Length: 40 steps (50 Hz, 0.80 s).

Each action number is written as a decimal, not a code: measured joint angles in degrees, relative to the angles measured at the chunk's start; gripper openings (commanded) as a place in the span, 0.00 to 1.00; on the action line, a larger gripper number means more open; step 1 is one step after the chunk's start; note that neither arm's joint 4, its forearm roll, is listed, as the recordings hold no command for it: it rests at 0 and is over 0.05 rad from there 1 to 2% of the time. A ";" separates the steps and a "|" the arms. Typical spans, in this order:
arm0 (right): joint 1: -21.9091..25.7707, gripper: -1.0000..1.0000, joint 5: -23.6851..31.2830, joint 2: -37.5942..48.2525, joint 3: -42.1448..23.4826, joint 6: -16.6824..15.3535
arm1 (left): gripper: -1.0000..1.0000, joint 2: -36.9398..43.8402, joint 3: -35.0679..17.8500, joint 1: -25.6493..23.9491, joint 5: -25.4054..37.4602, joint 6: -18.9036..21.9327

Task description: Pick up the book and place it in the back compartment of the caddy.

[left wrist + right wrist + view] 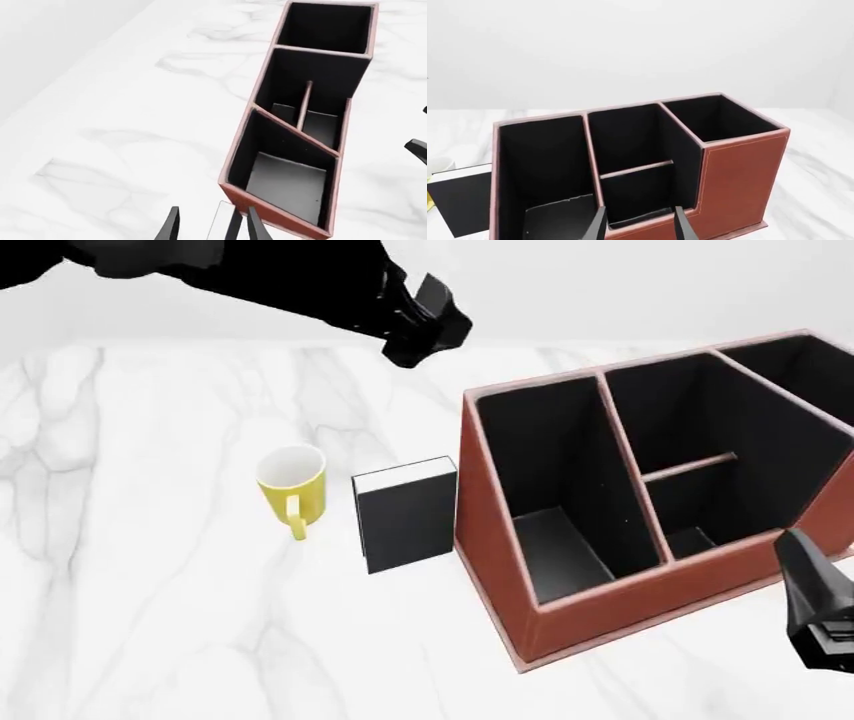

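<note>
The black book (407, 512) stands upright on the table between the yellow mug and the caddy (534, 570), close to the caddy's left wall. My left gripper (430, 322) hangs high above and behind the book. In the left wrist view it (213, 231) is open and empty, and the book's top edge (220, 222) shows far below between the fingers. The back compartment (661, 410) lies beyond the thin crossbar (687, 468); it also shows in the left wrist view (283, 90) and the right wrist view (627, 137). My right gripper (639, 227) is open and empty, in front of the caddy (740, 175).
A yellow mug (294, 485) stands left of the book. The caddy's long compartment (541, 490) is next to the book, and a square pocket (801, 390) is at its far right. The right arm (817, 610) sits at the caddy's near right corner.
</note>
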 measured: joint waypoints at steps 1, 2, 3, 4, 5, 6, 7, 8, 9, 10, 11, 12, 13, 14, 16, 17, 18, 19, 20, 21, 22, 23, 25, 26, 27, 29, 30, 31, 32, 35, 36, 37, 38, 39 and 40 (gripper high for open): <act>0.00 1.00 -0.03 0.05 0.00 -0.01 | 1.00 0.20 0.23 -0.15 0.06 -0.12; 0.01 1.00 -0.06 0.09 0.00 -0.02 | 1.00 0.40 0.46 -0.30 0.14 -0.24; 0.01 1.00 -0.10 0.14 0.00 -0.03 | 1.00 0.57 0.71 -0.45 0.23 -0.34; 0.01 1.00 -0.13 0.18 -0.01 -0.03 | 1.00 0.74 0.93 -0.57 0.32 -0.42; 0.01 1.00 -0.16 0.23 -0.01 -0.04 | 1.00 0.92 1.10 -0.66 0.42 -0.47; 0.01 1.00 -0.19 0.27 -0.01 -0.04 | 1.00 1.08 1.25 -0.74 0.52 -0.52; 0.02 1.00 -0.22 0.31 -0.01 -0.05 | 1.00 1.25 1.35 -0.80 0.64 -0.59; 0.03 1.00 -0.24 0.34 -0.01 -0.06 | 1.00 1.41 1.46 -0.89 0.79 -0.68; 0.04 1.00 -0.25 0.36 -0.01 -0.07 | 1.00 1.59 1.60 -1.01 1.01 -0.77; 0.04 1.00 -0.27 0.39 -0.01 -0.09 | 1.00 1.77 1.77 -1.14 1.25 -0.83; 0.05 1.00 -0.29 0.42 -0.01 -0.10 | 1.00 1.93 1.93 -1.26 1.47 -0.84; 0.06 1.00 -0.31 0.44 -0.01 -0.11 | 1.00 2.11 2.01 -1.33 1.65 -0.85; 0.08 1.00 -0.33 0.46 -0.01 -0.13 | 1.00 2.28 2.04 -1.37 1.80 -0.85; 0.09 1.00 -0.36 0.49 -0.01 -0.15 | 1.00 2.43 2.07 -1.41 1.93 -0.87; 0.11 1.00 -0.42 0.56 -0.01 -0.19 | 1.00 2.68 2.15 -1.50 2.13 -0.91; 0.13 1.00 -0.45 0.59 -0.01 -0.21 | 1.00 2.80 2.23 -1.54 2.20 -0.93; 0.14 1.00 -0.48 0.62 -0.01 -0.22 | 1.00 2.93 2.32 -1.57 2.24 -0.94; 0.15 1.00 -0.51 0.64 -0.01 -0.24 | 1.00 3.08 2.42 -1.59 2.25 -0.95; 0.16 1.00 -0.54 0.68 -0.01 -0.25 | 1.00 3.25 2.51 -1.58 2.25 -0.97; 0.17 1.00 -0.58 0.72 -0.01 -0.26 | 1.00 3.49 2.56 -1.50 2.24 -0.95; 0.17 1.00 -0.63 0.77 -0.01 -0.27 | 1.00 3.74 2.59 -1.39 2.19 -0.94; 0.19 1.00 -0.68 0.82 -0.01 -0.28 | 1.00 4.00 2.65 -1.29 2.11 -0.93; 0.20 1.00 -0.77 0.91 -0.01 -0.29 | 1.00 4.50 2.85 -1.09 1.87 -0.95; 0.21 1.00 -0.81 0.96 -0.01 -0.29 | 1.00 4.78 2.98 -0.97 1.70 -0.93; 0.22 1.00 -0.85 1.01 -0.01 -0.30 | 1.00 5.05 3.10 -0.86 1.54 -0.91; 0.24 1.00 -0.91 1.07 -0.01 -0.30 | 1.00 5.55 3.43 -0.68 1.15 -0.92; 0.24 1.00 -0.95 1.11 -0.01 -0.31 | 1.00 5.80 3.58 -0.59 0.95 -0.90; 0.25 1.00 -0.99 1.15 -0.01 -0.32 | 1.00 6.05 3.71 -0.50 0.74 -0.89; 0.25 1.00 -1.03 1.20 -0.01 -0.33 | 1.00 6.29 3.83 -0.42 0.52 -0.86; 0.26 1.00 -1.15 1.33 -0.01 -0.35 | 1.00 7.04 4.12 -0.19 -0.16 -0.79; 0.27 1.00 -1.19 1.37 -0.01 -0.35 | 1.00 7.28 4.22 -0.13 -0.38 -0.76; 0.27 1.00 -1.23 1.41 -0.01 -0.35 | 1.00 7.51 4.30 -0.07 -0.60 -0.74; 0.27 1.00 -1.26 1.45 -0.01 -0.35 | 1.00 7.76 4.36 0.00 -0.83 -0.70; 0.27 1.00 -1.29 1.48 -0.01 -0.35 | 1.00 8.04 4.42 0.09 -1.07 -0.64; 0.27 1.00 -1.32 1.52 -0.01 -0.35 | 1.00 8.32 4.47 0.19 -1.31 -0.56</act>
